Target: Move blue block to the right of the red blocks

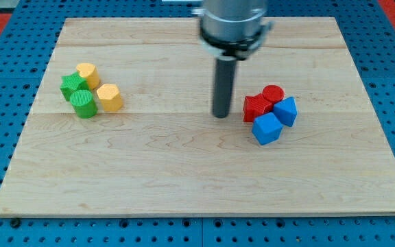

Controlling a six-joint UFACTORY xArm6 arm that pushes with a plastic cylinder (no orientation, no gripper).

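Observation:
A red star-shaped block and a red cylinder sit right of the board's centre, touching each other. A blue cube lies just below the red star block. A second blue block, angular in shape, lies to the right of the red star block and below the red cylinder, touching the cube. My tip rests on the board just left of the red star block, a small gap apart from it.
At the view's left is a cluster: a yellow heart-shaped block, a yellow hexagonal block, a green star-shaped block and a green cylinder. The wooden board lies on a blue pegboard surface.

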